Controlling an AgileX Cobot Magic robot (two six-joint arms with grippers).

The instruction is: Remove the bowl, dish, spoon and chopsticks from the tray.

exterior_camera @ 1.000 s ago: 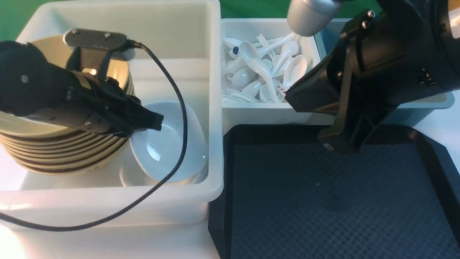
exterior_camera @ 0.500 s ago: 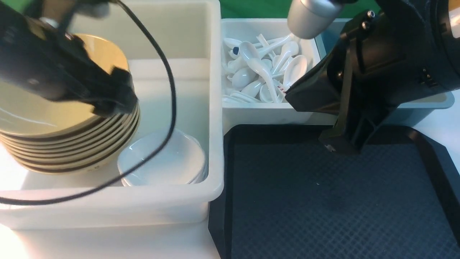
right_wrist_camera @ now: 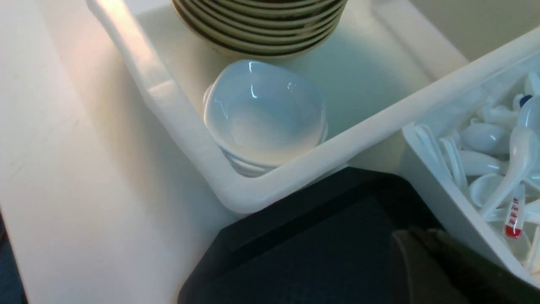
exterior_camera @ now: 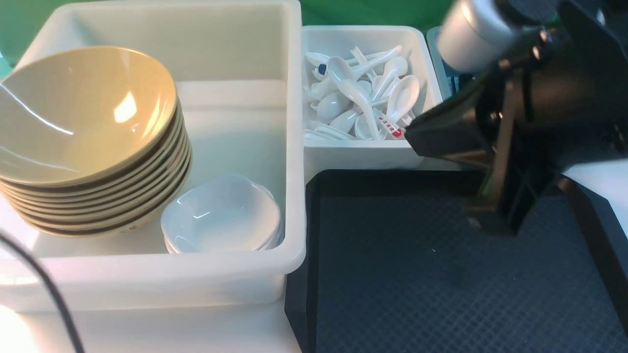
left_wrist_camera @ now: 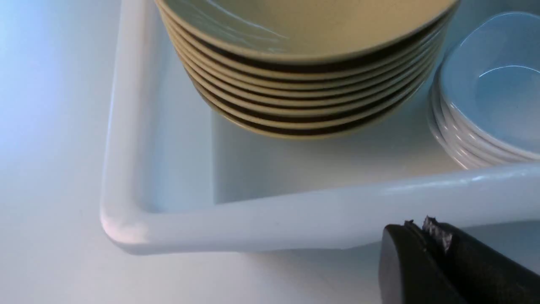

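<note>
Blurring hard: the right arm (exterior_camera: 554, 113) in the front view, covering part of the black tray (exterior_camera: 441, 284) and most of the grey-blue tub (exterior_camera: 438, 61); dark slim shapes inside that tub, too hidden to call chopsticks. Tray runs off the bottom of the front view. Left gripper (left_wrist_camera: 422, 228) cut off in its wrist view, fingertips together, nothing held; right gripper (right_wrist_camera: 417, 236) out of focus, tips closed up, grip empty. Large tan-yellow bowl (exterior_camera: 88, 113) tops a tilted stack in the large white tub (exterior_camera: 147, 269), left edge cropped. Small white dish (exterior_camera: 221, 215) tops its own stack near the bowls, same tub. White soup spoons (exterior_camera: 363, 93) overlap in the small white tub (exterior_camera: 363, 154); can't tell which is the task's. Black cable (exterior_camera: 49, 289) crosses the lower left corner. White tabletop (exterior_camera: 171, 328) below, green backdrop (exterior_camera: 363, 12) behind.
</note>
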